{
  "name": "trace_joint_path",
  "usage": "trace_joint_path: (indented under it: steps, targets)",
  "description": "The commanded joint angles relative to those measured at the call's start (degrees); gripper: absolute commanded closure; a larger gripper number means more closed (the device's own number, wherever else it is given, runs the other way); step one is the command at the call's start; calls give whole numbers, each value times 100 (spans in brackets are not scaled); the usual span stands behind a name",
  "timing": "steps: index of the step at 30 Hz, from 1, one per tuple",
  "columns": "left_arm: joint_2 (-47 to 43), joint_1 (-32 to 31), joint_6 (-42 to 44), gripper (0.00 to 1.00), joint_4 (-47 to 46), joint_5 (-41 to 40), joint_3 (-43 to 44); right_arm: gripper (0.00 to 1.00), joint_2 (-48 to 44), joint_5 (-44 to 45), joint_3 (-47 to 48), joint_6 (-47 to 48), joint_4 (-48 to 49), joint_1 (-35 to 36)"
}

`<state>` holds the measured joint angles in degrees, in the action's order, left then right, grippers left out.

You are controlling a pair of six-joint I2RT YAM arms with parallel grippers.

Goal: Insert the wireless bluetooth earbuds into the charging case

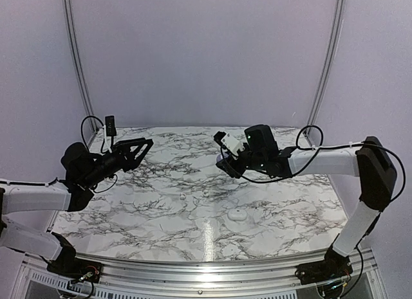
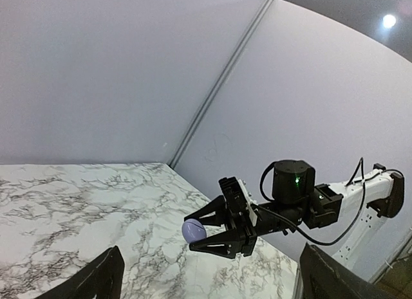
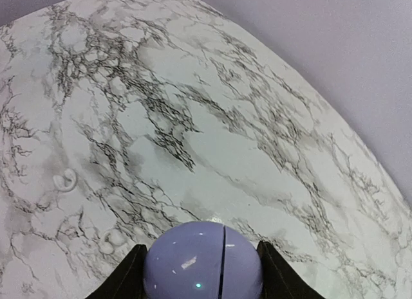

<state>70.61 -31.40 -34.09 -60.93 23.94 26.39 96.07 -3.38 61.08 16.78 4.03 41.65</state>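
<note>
My right gripper [image 2: 196, 232] pinches the lilac charging case [image 3: 203, 263] by its sides, clear above the marble table [image 3: 257, 151]. Two whitish earbuds [image 3: 64, 179] lie loose on the marble below, apart from each other. My left gripper [image 1: 145, 144] hangs spread wide, empty.

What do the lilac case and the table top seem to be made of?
The lilac case: probably hard plastic, glossy; it shows sharp light spots and a seam. The table top: marble look, white with dark veins, smooth with a sheen; real stone or printed laminate cannot be told.
</note>
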Motion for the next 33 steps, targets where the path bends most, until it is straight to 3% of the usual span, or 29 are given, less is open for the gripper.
trace_joint_path:
  steps: [1, 5, 10, 23, 33]
  targets:
    - [-341, 233, -12, 1, 369, -649, -195, 73, 345, -725, 151, -738, 92, -609]
    - [-264, 378, -210, 1, 577, -826, -228, 73, 794, -990, 343, -955, -81, -1094]
    - [-78, 398, 148, 1, 791, -449, -116, 72, 1272, -1118, 618, -1026, -344, -1435]
    - [21, 397, 390, 1, 1038, -552, -96, 62, 1812, -1267, 734, -1060, -384, -1628]
    - [80, 398, 359, 1, 1056, -534, -14, 31, 1655, -1204, 804, -1033, -717, -1633]
